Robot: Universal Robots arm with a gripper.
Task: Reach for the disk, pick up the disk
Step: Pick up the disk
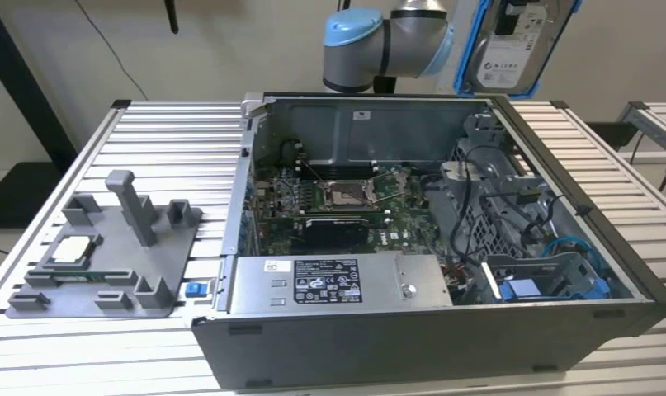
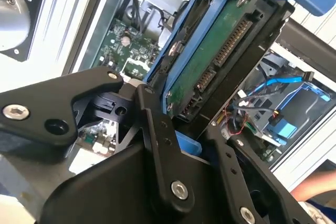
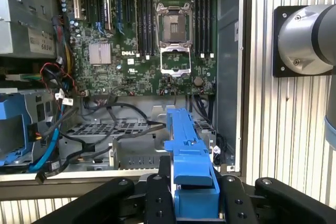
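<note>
While the disk (image 1: 511, 45) is held aloft above the back of the open computer case (image 1: 421, 247) in the exterior view, the gripper (image 3: 191, 195) is seen in both wrist views with its black fingers (image 2: 157, 129) closed narrowly on the disk's blue plastic frame. The drive is judged rigid, fairly dense for its size and sensitive to knocks; its green circuit board (image 2: 210, 61) is exposed, so the blue frame edges are the sensible place for a hold. A motherboard (image 3: 152, 30) and loose cables (image 3: 58, 124) lie inside the case below. The case rests on a ribbed metal table (image 1: 157, 140), beside a grey fixture plate (image 1: 101, 264), near a pale wall
</note>
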